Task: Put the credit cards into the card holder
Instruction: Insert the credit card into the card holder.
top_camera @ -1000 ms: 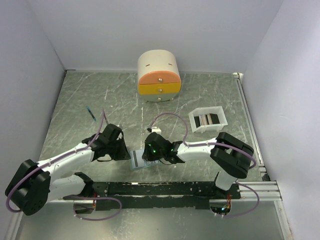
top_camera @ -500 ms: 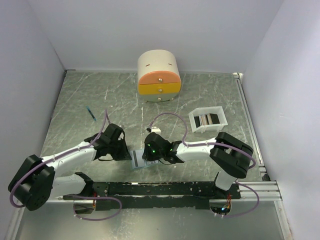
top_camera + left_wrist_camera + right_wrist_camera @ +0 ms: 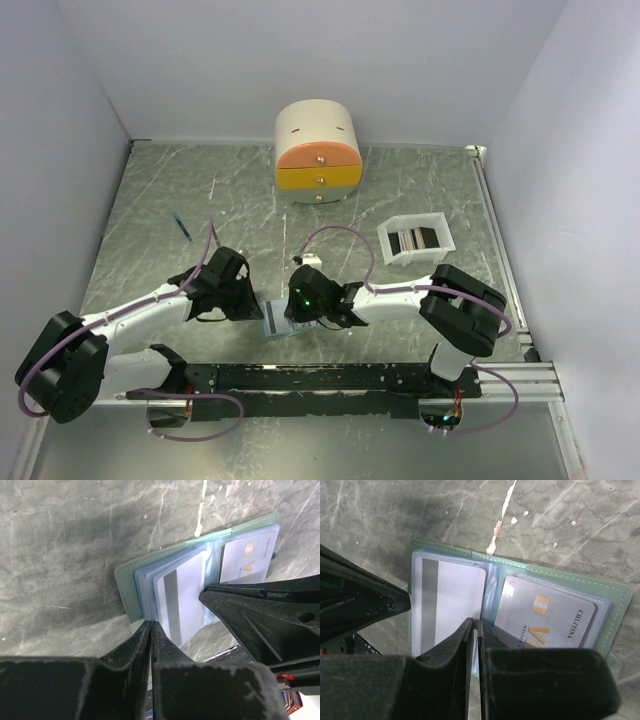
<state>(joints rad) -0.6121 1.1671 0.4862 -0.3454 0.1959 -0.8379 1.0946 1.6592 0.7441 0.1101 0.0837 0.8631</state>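
Grey-green card holder [image 3: 616, 600], one, lies open on the desk [image 3: 200, 200] near the front edge, long axis left-right, fold running front-back. Two credit cards [image 3: 455, 600] show in its pockets. Left gripper [image 3: 151, 625] is pressed together at its edge; right gripper [image 3: 476, 622] pinches a pocket leaf.

"CHLITINA" printed on pale card [image 3: 555, 612] in card holder [image 3: 616, 599], gold "V" beside it
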